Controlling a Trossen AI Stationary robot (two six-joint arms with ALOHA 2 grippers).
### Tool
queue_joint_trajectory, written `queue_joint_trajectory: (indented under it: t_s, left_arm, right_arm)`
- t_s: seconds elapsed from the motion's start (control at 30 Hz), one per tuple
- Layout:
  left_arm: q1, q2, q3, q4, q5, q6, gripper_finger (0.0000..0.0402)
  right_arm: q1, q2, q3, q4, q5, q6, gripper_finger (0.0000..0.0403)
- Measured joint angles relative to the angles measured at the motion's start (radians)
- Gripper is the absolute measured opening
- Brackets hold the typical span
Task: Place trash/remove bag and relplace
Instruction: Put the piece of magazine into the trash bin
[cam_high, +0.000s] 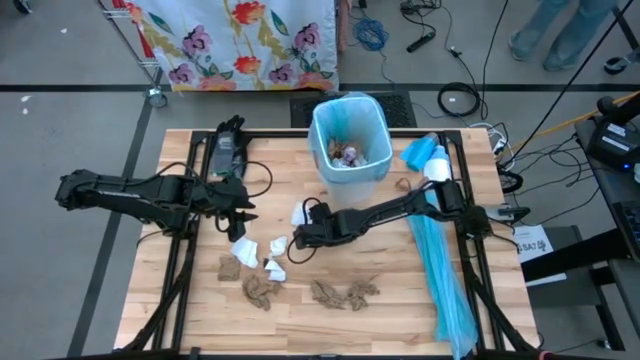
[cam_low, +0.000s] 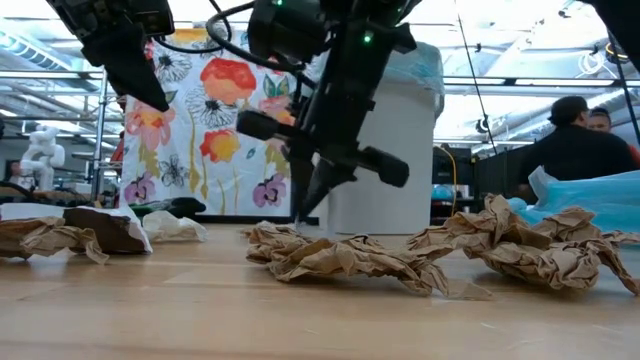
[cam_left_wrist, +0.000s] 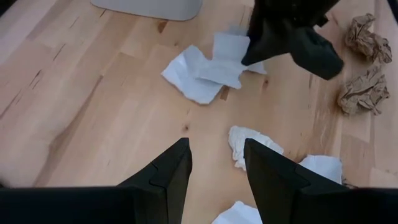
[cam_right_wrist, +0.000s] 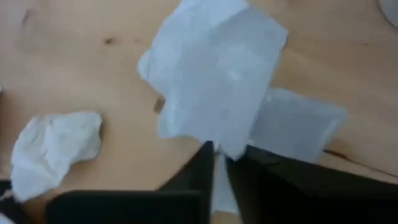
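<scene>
My right gripper (cam_high: 300, 228) is low over the table's middle, shut on a flat white tissue (cam_high: 300, 213); it also shows in the low view (cam_low: 305, 208). My left gripper (cam_high: 243, 215) is open and empty, held above the table (cam_low: 150, 95), with its fingers (cam_left_wrist: 216, 163) over a small tissue wad (cam_left_wrist: 249, 144). More white wads (cam_high: 243, 250) and crumpled brown paper scraps (cam_high: 262, 290) (cam_high: 345, 293) lie on the near half of the table. The white bin (cam_high: 350, 140), lined with a light-blue bag, stands at the far middle with scraps inside. My right gripper pinches the white tissue by an edge (cam_right_wrist: 219, 148) between its two shut fingers. The fingers slant down from the table's right side. The sheet spreads out beyond the fingertips (cam_right_wrist: 217, 81); whether it is clear of the table I cannot tell.
A long light-blue plastic sheet (cam_high: 445, 275) lies along the table's right side, with a white roll (cam_high: 436, 165) at its far end. A flowered cloth (cam_high: 240, 40) hangs beyond the far edge. People (cam_low: 575, 140) are in the room behind.
</scene>
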Motion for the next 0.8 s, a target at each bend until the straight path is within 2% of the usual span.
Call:
queue_joint_trajectory:
  t_s: [0.13, 0.4, 0.63, 0.8]
  left_arm:
    - [0.0, 0.0, 0.0, 0.001, 0.0, 0.0, 0.0152]
    - [0.0, 0.0, 0.0, 0.004, 0.0, 0.001, 0.0152]
    - [0.0, 0.0, 0.0, 0.01, 0.0, 0.001, 0.0152]
    - [0.0, 0.0, 0.0, 0.012, 0.0, 0.001, 0.0152]
  right_arm:
    - [0.024, -0.03, -0.001, -0.009, 0.027, -0.004, 0.0003]
    - [0.104, -0.19, 0.0, -0.022, 0.135, -0.016, 0.0]
    - [0.152, -0.36, 0.0, -0.01, 0.328, -0.091, 0.0]
    - [0.147, -0.468, 0.0, -0.011, 0.472, -0.193, 0.0]
